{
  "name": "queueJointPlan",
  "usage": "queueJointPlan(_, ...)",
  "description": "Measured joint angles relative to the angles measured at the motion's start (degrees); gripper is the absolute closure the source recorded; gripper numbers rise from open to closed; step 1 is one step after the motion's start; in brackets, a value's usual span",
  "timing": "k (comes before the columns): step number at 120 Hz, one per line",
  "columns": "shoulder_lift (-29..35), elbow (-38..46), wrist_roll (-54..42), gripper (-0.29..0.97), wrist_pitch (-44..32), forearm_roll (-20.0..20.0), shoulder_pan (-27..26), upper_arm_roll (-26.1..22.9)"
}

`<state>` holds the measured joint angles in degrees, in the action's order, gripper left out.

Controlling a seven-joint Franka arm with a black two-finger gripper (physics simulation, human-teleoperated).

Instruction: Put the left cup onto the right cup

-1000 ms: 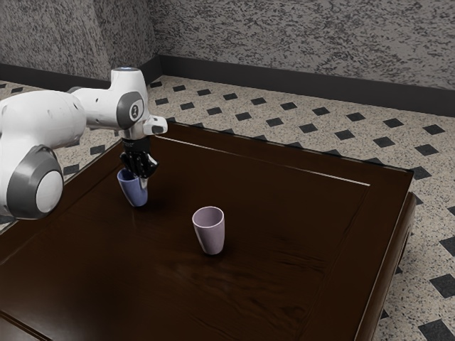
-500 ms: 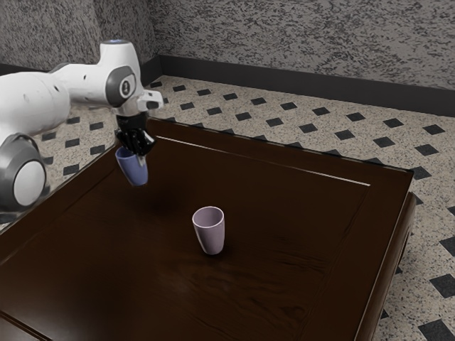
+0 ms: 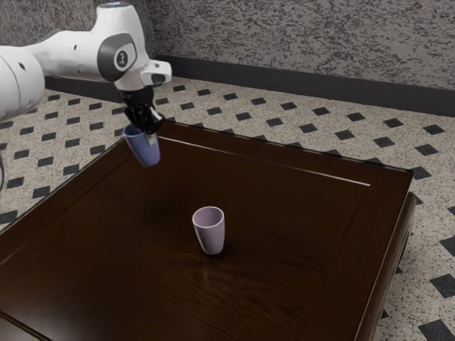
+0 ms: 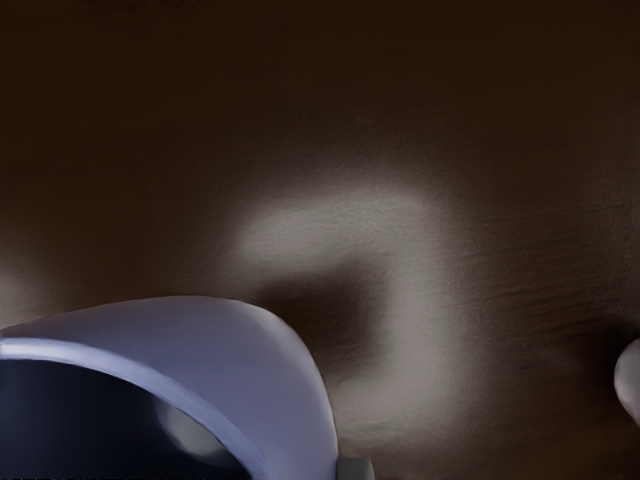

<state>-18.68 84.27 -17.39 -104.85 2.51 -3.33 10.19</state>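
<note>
Clamping a smooth, tapered blue cup, jaws hang above glossy table.

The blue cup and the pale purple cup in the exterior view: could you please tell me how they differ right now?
Colour: the blue cup is deeper blue, the pale purple cup lilac. Support: the blue cup hangs above the table, gripped by the end effector; the pale purple cup stands on it. Pose: the blue cup tilts, the pale purple cup is upright. Both are handleless and tapered.
</note>
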Motion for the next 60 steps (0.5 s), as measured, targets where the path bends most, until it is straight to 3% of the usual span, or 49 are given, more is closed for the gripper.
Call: queueJointPlan(60, 4.2, 3.2, 0.0, 0.79, 1.8, -1.7, -4.8, -5.9)
